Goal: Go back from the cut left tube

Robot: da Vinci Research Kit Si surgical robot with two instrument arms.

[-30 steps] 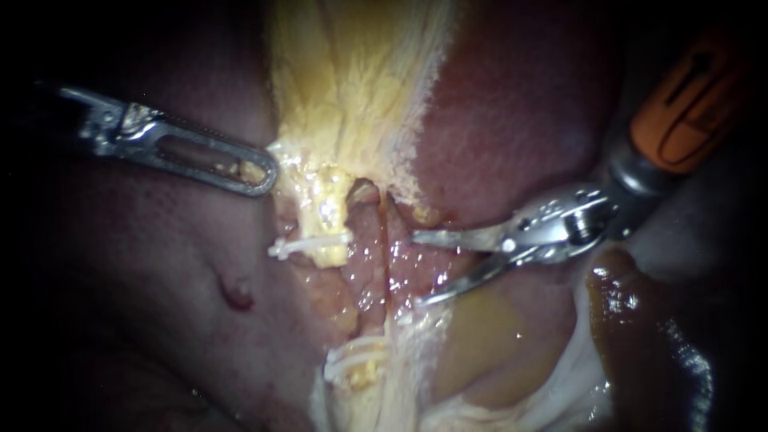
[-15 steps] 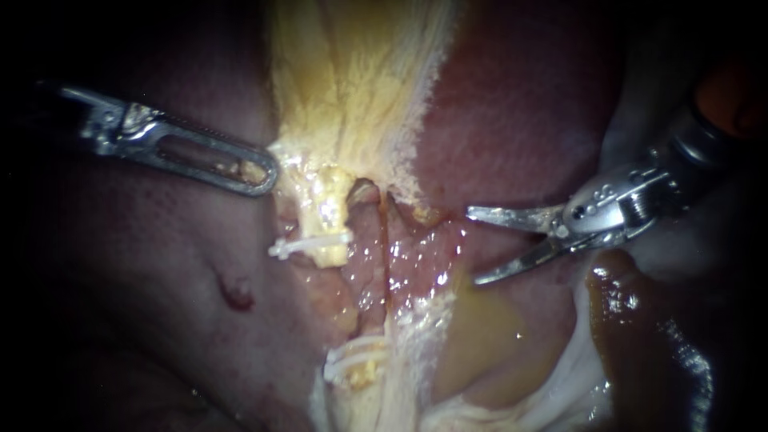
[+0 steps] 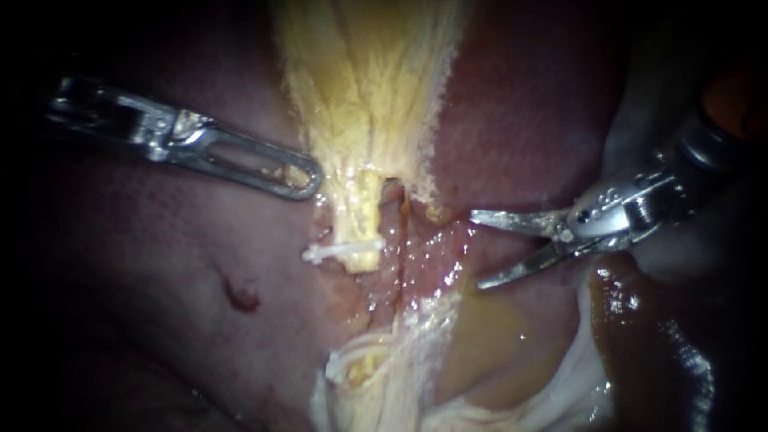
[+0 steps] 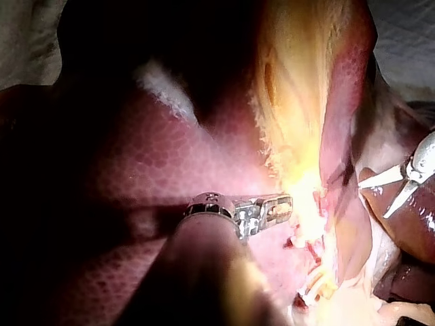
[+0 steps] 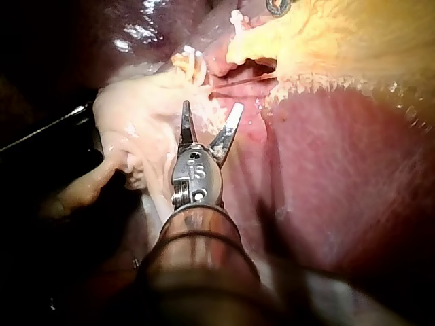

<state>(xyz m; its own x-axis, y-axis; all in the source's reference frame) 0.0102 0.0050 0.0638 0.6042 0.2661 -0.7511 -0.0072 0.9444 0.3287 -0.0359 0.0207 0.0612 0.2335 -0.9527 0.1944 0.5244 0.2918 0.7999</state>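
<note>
The right instrument (image 3: 478,250) has its two slim jaws spread in a wide V, with nothing between them and nothing held. Over the last second it has drawn away from the clip (image 3: 344,252) on the upper stump of the cut left tube (image 3: 356,216). Its tips then stood just beside the cut; now they stand well to the right of the clip, over the liver (image 3: 520,120). In the last half second it has hardly moved, so I judge the retreat largely made, with only a further withdrawal away from the clip left to do.

The cut left tube lies ahead of the open jaws and apart from them. Its clipped upper stump hangs from the yellow tissue (image 3: 368,96) above the clip, and its lower stump (image 3: 356,368) sits well below the clip.

The left instrument (image 3: 300,180), just up and left of the clip, appears clamped on the edge of that yellow tissue. It has carried the tissue and the stump a little rightward against the liver.
</note>
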